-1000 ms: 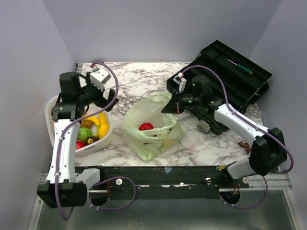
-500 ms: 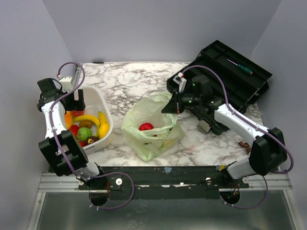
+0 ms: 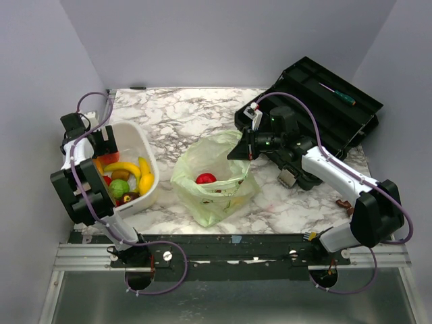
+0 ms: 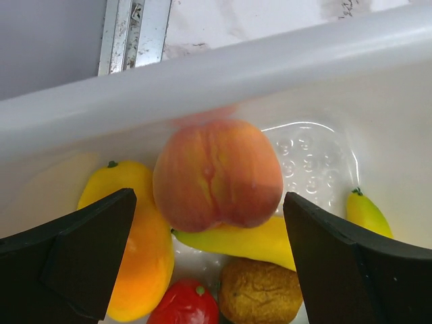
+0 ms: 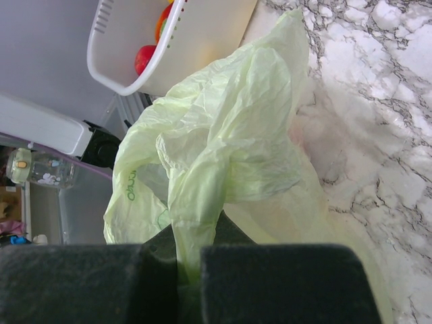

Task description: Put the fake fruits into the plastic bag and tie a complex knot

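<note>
- The plastic bag [image 3: 214,181] lies mid-desk [image 3: 202,115], mouth open, with one red apple [image 3: 205,178] inside.
- The right gripper [image 3: 244,147] has its jaws clamped on the bag's right rim; only the right wrist view shows the pinch.
- The left gripper [image 3: 103,143], raised a second ago, now sits low in the white basket [image 3: 150,183], jaws spread wide.
- Its wrist view shows one peach [image 4: 217,174], one mango [image 4: 131,256], two bananas [image 4: 250,239], one red piece [image 4: 185,304] and one brown piece [image 4: 260,293].

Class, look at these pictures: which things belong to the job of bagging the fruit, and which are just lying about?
Belong to the job: fake fruits in the white basket; plastic bag, one red apple inside; left hand, open over a peach; right hand, shut on the bag.

Just lying about: black case; green-handled screwdriver in it.
</note>
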